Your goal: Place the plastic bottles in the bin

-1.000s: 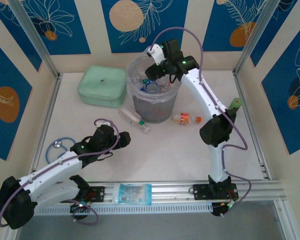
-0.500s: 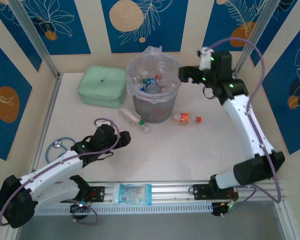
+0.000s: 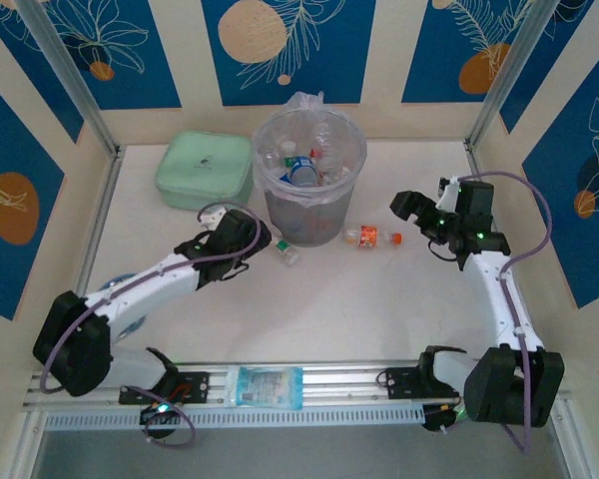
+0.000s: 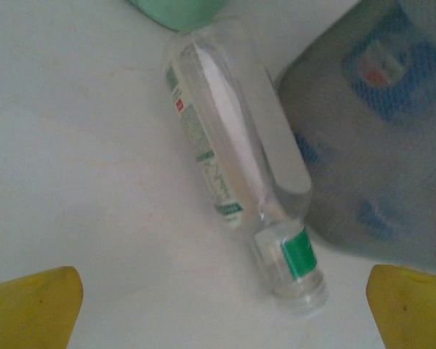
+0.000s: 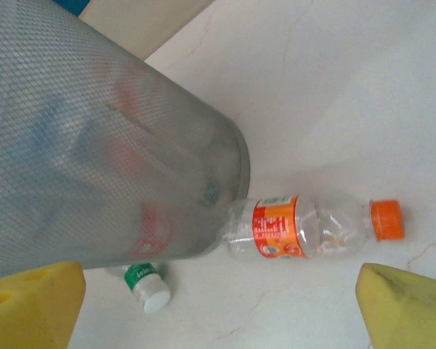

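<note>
Two plastic bottles lie on the table [image 3: 379, 299], one on each side of the bin [image 3: 304, 215]. The first, a clear bottle with a white label and a green band at its neck [image 4: 232, 167], lies on its side against the bin's left foot, its cap end towards my left wrist camera. The second, a crumpled bottle with an orange label and orange cap [image 5: 298, 229], lies on its side at the bin's right foot. Its base is just at the wall and its cap points away.

The one bin stands upright at the back middle of the table, with a clear liner bag. More bottles are piled inside it, and I see blue, red and white on them. They overlap too much for me to give a sure count.

My left gripper [image 3: 252, 238] hangs near the first bottle. Its two yellow pads [image 4: 29, 309] are spread wide and hold nothing. My right gripper [image 3: 411, 212] hangs just right of the orange bottle. Its two pads [image 5: 407, 309] are likewise wide apart and empty.

One mint-green zip case [image 3: 205, 170] lies flat to the left of the bin.
</note>
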Controlling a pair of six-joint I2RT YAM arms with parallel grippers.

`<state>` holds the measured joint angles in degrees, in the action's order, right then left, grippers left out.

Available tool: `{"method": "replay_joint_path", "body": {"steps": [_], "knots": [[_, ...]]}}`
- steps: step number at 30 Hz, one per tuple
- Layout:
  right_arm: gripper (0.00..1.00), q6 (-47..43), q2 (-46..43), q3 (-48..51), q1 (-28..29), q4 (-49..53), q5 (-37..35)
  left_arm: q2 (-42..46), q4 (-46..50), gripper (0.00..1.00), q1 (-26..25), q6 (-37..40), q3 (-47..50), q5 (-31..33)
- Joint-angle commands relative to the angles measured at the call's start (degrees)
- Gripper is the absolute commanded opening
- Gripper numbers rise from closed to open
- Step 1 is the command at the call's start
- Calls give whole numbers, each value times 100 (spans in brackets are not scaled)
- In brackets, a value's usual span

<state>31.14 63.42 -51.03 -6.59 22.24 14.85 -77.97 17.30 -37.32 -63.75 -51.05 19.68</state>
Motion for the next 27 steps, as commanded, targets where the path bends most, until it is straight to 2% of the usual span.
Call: {"method": "replay_joint_path", "body": {"steps": [1,4,9,21,27], "knots": [[96,101,-360,230,-110,-101,374,-341,-233,100,296,-675,-134,-62],[95,-33,-523,320,-294,52,428,-628,-591,100,587,-1159,-70,-431],[95,-160,-783,403,-651,219,618,-1113,-1044,100,855,-1355,-130,-710],[95,-140,-1121,728,-998,279,822,-2084,-1452,100,1154,-1703,-619,-1128],[95,-69,-1291,735,-1131,247,664,-2501,-1752,97,1227,-1995,-708,-1358]]}}
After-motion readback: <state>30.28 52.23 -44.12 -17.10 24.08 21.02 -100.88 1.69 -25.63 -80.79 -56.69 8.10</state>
